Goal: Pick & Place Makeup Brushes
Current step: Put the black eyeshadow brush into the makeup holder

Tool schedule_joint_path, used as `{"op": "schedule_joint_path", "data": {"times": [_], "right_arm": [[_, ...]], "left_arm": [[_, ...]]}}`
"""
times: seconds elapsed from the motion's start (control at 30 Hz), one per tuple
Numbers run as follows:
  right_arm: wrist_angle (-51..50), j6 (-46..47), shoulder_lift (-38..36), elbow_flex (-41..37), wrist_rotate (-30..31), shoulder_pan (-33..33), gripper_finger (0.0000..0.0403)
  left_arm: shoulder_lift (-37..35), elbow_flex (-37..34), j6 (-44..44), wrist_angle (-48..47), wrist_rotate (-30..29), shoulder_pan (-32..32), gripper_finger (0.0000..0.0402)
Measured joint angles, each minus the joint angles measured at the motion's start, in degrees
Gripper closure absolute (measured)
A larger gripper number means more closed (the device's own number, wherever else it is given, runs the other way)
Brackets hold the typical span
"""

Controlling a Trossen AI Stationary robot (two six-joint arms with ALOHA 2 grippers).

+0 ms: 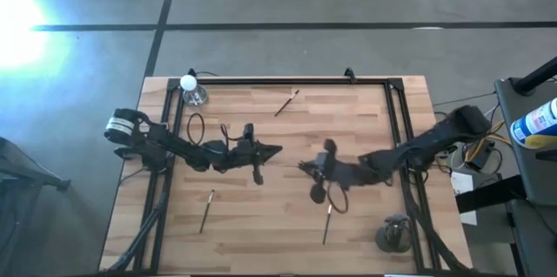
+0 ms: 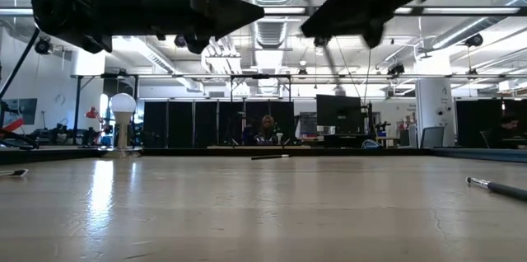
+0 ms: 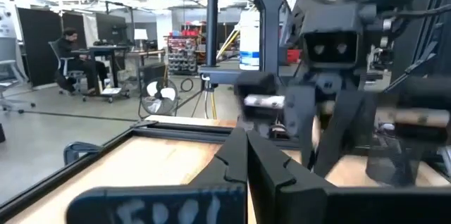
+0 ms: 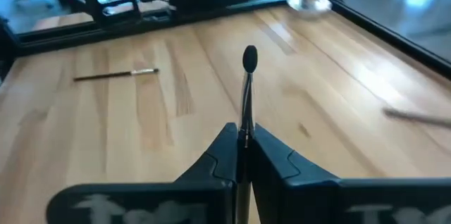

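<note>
Dark-handled brush (image 4: pixel 246 104) stands pinched between the right gripper (image 4: pixel 243 139)'s fingers, bristle tip pointing ahead, held above the wooden table (image 1: pixel 261 233). Judging by this, carry it level and steady so it cannot slip. Another brush (image 4: pixel 116 75) lies ahead, off to one side. The left gripper (image 1: pixel 277 149), pressed together, hovers opposite, out of the likely path.

We see the thin dark-tipped makeup brush (image 4: pixel 246 97) lose its lower handle between the black right gripper (image 4: pixel 243 143) fingers.
</note>
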Motion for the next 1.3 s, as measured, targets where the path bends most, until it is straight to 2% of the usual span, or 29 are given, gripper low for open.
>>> {"op": "schedule_joint_path", "data": {"times": [0.13, 0.2, 0.37, 0.47, 0.6, 0.77, 0.87, 1.07, 1.3], "right_arm": [[-15.4, 12.0, -4.9, 2.2, 8.3, 8.1, 0.0389], [-26.3, 19.9, -6.4, 4.8, 11.8, 12.0, 0.0389], [-55.0, 43.2, -5.6, 15.1, 16.5, 21.4, 0.039], [-69.0, 55.7, -2.3, 21.3, 17.3, 26.5, 0.039], [-83.1, 70.1, 3.7, 29.1, 16.0, 31.9, 0.039], [-98.7, 85.7, 11.6, 38.7, 7.5, 37.4, 0.039], [-100.9, 90.4, 15.3, 42.9, 2.6, 40.4, 0.039], [-101.3, 95.7, 19.8, 44.7, -3.3, 45.0, 0.039], [-101.4, 100.2, 22.0, 42.7, -4.3, 47.9, 0.039]], "left_arm": [[0.0, -0.3, -0.9, -0.9, 0.1, 0.0, 0.0401], [0.0, -0.6, -1.5, -1.8, 0.2, 0.0, 0.0401], [0.0, -1.1, -1.3, -5.4, 0.3, 0.0, 0.0401], [0.0, -1.1, -1.2, -5.7, 0.3, 0.0, 0.0401], [0.0, -1.1, -1.2, -6.3, 0.3, 0.0, 0.0401], [0.0, -1.1, -1.6, -8.1, 0.3, 0.1, 0.0401], [0.0, -1.1, -1.7, -8.7, 0.4, 0.1, 0.0401], [0.0, -1.1, -1.7, -10.1, 0.4, 0.1, 0.0401], [0.0, -1.1, -1.7, -11.0, 0.9, 0.2, 0.0401]]}}
